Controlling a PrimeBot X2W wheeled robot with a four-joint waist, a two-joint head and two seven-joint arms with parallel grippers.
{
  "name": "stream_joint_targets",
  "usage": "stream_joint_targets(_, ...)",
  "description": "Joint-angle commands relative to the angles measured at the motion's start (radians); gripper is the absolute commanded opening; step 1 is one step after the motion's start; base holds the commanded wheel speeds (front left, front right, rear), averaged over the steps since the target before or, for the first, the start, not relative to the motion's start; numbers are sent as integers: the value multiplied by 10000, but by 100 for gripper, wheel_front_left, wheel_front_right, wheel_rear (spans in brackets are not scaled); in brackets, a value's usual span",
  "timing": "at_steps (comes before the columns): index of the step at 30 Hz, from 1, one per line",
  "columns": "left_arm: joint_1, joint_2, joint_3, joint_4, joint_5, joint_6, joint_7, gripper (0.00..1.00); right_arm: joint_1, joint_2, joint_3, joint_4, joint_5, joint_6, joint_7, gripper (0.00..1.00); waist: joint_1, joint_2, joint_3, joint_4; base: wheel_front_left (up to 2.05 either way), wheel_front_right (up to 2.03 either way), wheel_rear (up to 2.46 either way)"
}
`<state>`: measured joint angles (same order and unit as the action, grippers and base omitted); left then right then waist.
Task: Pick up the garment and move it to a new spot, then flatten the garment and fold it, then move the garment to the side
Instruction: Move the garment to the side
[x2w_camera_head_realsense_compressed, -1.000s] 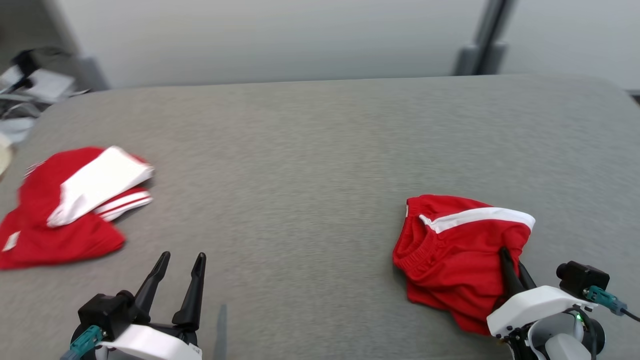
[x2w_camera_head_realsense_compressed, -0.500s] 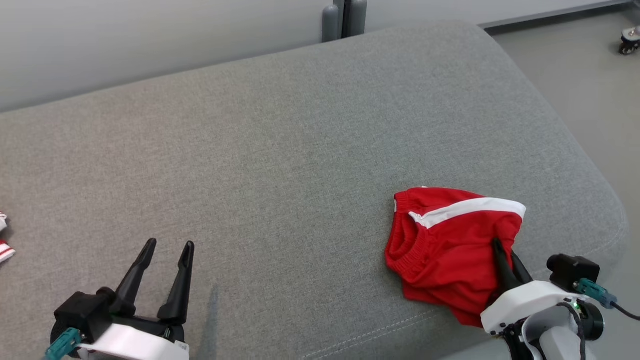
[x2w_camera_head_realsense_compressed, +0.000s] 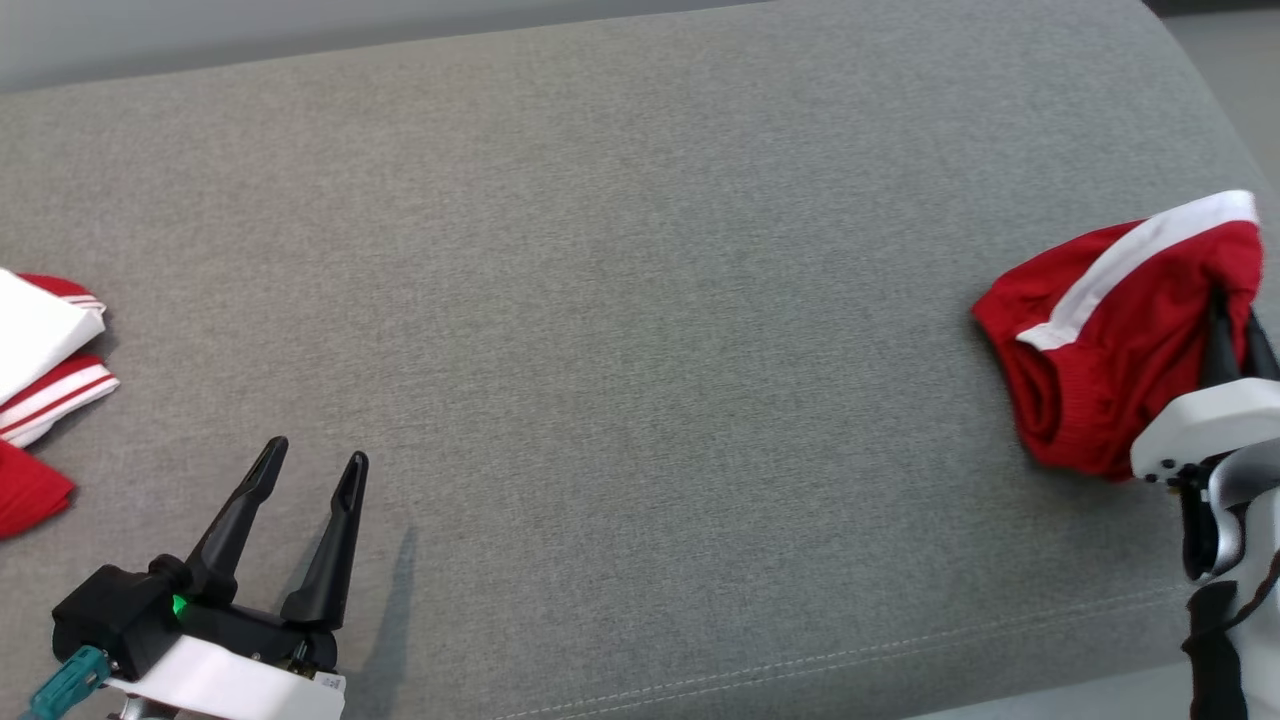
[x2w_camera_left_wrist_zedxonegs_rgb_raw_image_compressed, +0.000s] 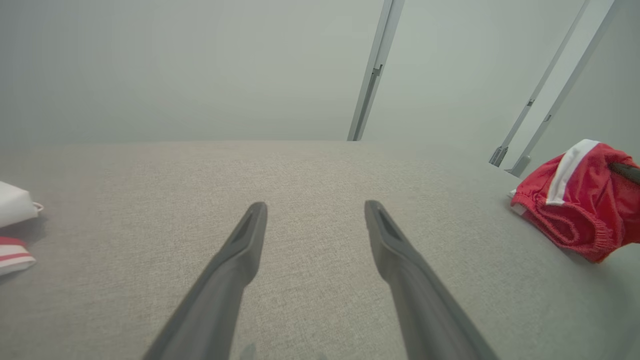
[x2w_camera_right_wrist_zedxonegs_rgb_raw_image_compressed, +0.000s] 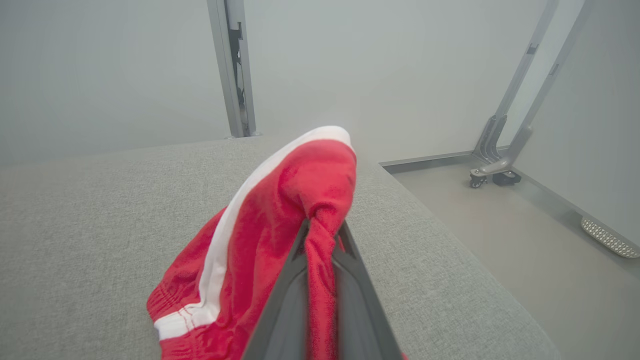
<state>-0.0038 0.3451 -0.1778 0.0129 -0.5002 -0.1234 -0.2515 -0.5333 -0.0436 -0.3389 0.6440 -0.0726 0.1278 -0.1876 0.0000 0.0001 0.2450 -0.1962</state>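
I am pinching a fold of the red garment (x2w_camera_head_realsense_compressed: 1100, 380) in my closed right gripper (x2w_camera_head_realsense_compressed: 1237, 318) at the right end of the grey surface (x2w_camera_head_realsense_compressed: 640, 300). My left gripper (x2w_camera_head_realsense_compressed: 314, 452) is hovering wide open and empty over the surface's near-left part.

right gripper (x2w_camera_head_realsense_compressed: 1236, 318) pinching red garment (x2w_camera_head_realsense_compressed: 1100, 330) | left gripper (x2w_camera_head_realsense_compressed: 316, 452) fingers (x2w_camera_head_realsense_compressed: 335, 540) spread | over grey cushion (x2w_camera_head_realsense_compressed: 640, 250)
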Motion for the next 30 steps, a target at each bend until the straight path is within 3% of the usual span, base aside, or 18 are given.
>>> stream_joint_targets(1,-244,337,271,-393,-153,-73,-103,100,-332,-66,-371,-559,-506,29,222,0,0,-1,300,501,0,0,0)
stream_joint_targets(6,-348,549,199,-582,-259,-73,-103,100,-358,-66,-1513,-1139,-1418,29,962,0,0,-1,510,902,0,0,0)
stream_joint_targets(7,-371,591,191,-610,-274,-73,-103,100,-345,-66,-1714,-1204,-1615,29,1122,34,0,-1,547,957,0,0,0)
stream_joint_targets(8,-390,619,196,-620,-303,-73,-103,100,-343,-66,-1855,-1290,-1829,29,1211,100,0,-1,584,1006,0,0,0)
stream_joint_targets(17,-521,461,351,-382,-325,-73,-103,100,-344,-66,-2101,-1835,-2263,29,578,100,0,-1,257,1237,0,0,0)
stream_joint_targets(25,-622,-376,1233,751,73,-73,-103,100,653,-66,-187,-2469,-1045,29,-19,100,0,-1,-828,1484,0,0,0)
stream_joint_targets(30,-654,-900,1602,1625,489,-73,-103,100,1501,-66,494,-2963,-165,29,-40,100,0,-1,-1500,1747,0,0,0)
